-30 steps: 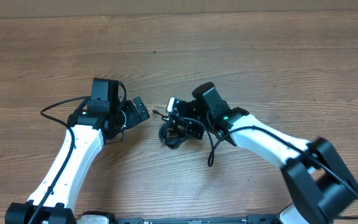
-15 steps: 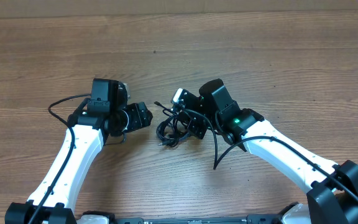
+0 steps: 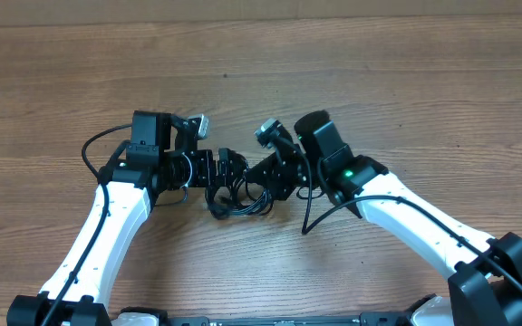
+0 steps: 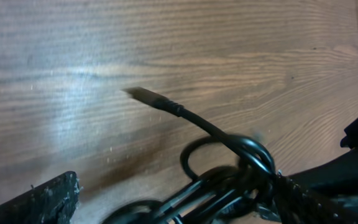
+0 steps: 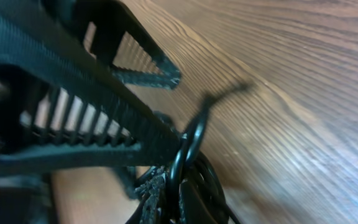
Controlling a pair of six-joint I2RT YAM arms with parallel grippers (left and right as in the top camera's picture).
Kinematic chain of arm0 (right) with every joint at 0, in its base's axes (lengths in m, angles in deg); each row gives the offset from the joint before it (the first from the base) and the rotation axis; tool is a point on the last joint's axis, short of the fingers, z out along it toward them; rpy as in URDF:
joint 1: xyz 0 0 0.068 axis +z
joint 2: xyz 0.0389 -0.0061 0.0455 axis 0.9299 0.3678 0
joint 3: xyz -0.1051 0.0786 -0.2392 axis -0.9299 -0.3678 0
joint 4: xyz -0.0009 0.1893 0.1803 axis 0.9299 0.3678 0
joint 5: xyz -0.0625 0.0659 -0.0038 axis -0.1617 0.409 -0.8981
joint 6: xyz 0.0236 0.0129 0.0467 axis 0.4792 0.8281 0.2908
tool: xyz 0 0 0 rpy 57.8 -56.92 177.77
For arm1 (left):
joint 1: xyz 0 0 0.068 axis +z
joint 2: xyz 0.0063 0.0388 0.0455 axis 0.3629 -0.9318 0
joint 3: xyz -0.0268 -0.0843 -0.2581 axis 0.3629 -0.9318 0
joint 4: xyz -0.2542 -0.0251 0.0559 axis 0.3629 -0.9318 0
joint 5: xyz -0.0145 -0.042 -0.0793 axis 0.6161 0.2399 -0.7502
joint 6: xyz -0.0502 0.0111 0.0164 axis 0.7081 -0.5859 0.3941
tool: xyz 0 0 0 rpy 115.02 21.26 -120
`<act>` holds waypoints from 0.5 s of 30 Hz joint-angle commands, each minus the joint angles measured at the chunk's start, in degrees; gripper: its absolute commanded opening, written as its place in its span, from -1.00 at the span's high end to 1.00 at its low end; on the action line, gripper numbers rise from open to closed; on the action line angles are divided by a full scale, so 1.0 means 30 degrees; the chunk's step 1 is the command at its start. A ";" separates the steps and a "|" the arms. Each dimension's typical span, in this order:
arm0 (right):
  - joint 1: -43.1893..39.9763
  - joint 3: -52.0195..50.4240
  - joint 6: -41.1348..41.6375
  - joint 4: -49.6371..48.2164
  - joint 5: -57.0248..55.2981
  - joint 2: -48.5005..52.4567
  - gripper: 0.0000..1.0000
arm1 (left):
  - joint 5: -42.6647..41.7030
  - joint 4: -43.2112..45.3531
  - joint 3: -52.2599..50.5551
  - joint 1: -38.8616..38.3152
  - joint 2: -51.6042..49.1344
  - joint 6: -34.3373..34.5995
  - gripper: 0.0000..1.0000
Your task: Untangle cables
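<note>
The cables (image 3: 239, 194) are a small knotted bundle of thin black wires held up above the wooden table between my two grippers. My right gripper (image 3: 268, 174) is shut on the bundle's right side. In the right wrist view its rough pads (image 5: 155, 186) pinch a black cable loop (image 5: 188, 149). My left gripper (image 3: 222, 170) is open and reaches over the bundle from the left. In the left wrist view the cables (image 4: 229, 180) lie between its wide-apart jaws, with one finger (image 4: 39, 200) at the lower left. A plug end (image 4: 143, 95) sticks out over the bare wood.
The left arm's own thick cable (image 3: 98, 149) loops out to the left of its wrist. Another thick cable (image 3: 311, 213) hangs under the right arm. The left gripper's ribbed fingers (image 5: 73, 118) fill the upper left of the right wrist view.
My left gripper has moved right, from beside the bundle to over it. My right gripper has turned and shifted the bundle slightly left, still shut on it.
</note>
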 commanded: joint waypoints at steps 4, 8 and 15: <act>-0.1246 0.0284 0.2863 -0.1129 0.5260 -0.0561 0.92 | -0.1858 0.1209 0.0357 -0.0029 -0.0102 -0.1239 -0.84; -0.1974 0.0284 0.2856 -0.1727 0.7213 -0.0561 0.92 | -0.2339 0.1705 0.0357 -0.0029 -0.0102 -0.1239 -0.79; -0.2302 0.0284 0.2863 -0.1763 0.7351 -0.0561 0.92 | -0.2310 0.1515 0.0357 -0.0029 -0.0102 -0.1239 -0.74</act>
